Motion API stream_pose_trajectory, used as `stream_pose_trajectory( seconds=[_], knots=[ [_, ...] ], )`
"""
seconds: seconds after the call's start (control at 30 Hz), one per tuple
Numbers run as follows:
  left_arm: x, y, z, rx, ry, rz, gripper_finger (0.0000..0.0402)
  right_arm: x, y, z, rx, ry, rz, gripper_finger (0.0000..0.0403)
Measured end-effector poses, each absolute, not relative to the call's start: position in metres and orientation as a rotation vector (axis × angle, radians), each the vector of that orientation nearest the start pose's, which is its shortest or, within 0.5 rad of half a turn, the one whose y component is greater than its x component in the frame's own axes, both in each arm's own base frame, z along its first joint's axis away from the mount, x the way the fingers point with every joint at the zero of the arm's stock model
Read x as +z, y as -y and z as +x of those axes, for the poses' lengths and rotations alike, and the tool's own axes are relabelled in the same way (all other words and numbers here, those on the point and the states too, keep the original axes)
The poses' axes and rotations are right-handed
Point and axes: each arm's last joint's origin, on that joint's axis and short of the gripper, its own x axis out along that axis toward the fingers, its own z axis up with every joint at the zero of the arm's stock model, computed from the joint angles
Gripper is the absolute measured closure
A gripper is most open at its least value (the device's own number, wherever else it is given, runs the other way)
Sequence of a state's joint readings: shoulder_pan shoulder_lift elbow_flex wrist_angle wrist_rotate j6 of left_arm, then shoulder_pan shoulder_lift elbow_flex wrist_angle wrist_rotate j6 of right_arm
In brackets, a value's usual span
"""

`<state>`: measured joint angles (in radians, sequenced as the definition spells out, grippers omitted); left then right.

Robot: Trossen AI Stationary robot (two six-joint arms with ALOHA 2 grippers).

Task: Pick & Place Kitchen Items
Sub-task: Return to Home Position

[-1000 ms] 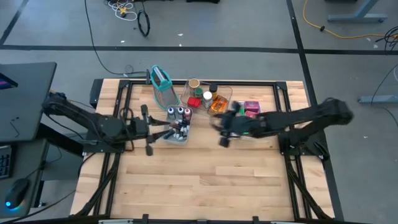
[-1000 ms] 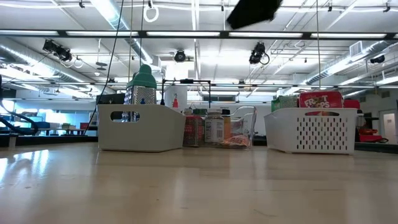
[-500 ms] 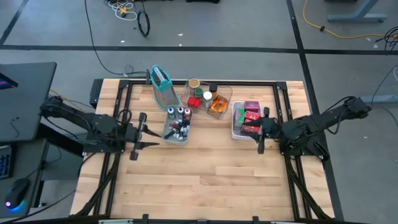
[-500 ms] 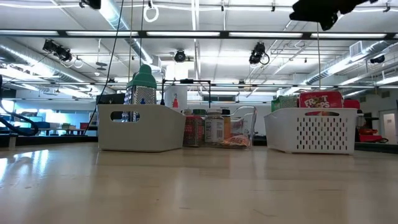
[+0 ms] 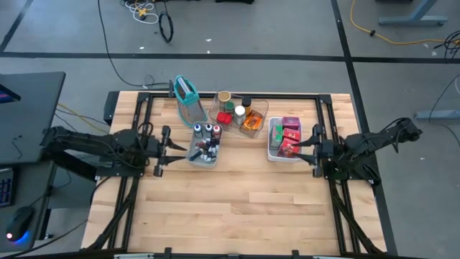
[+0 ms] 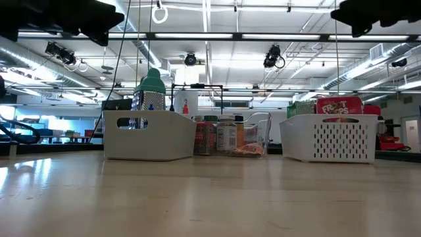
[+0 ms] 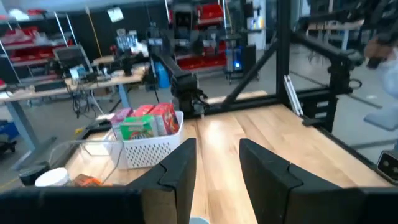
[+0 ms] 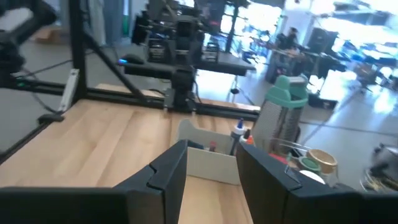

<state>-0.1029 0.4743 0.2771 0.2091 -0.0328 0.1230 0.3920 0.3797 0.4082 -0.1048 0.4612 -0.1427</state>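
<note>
Left fingers (image 7: 180, 169) and right fingers (image 8: 166, 170) gape empty, both arms folded at opposite table (image 5: 237, 205) edges, pointing inward.

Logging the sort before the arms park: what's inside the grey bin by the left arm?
The grey rectangular plastic bin holds small capped vials: three upright at its far end, blue, red and dark caps, others heaped nearer. Whatever lies under the heap is covered.
</note>
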Motion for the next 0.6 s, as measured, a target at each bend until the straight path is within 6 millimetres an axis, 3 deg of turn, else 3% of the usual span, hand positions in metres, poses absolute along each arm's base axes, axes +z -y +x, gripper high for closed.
stream_pose_trajectory(
  seconds=[0.3,0.6],
  knots=[
    [0.212,0.010,0.107,-0.043,0.126,0.128,0.0271,0.234,-0.023,0.087,-0.036,0.006,-0.140,0.0254],
    [0.183,0.008,0.098,-0.021,0.173,0.113,0.0272,0.219,-0.023,0.081,0.060,0.026,-0.159,0.0254]
  ],
)
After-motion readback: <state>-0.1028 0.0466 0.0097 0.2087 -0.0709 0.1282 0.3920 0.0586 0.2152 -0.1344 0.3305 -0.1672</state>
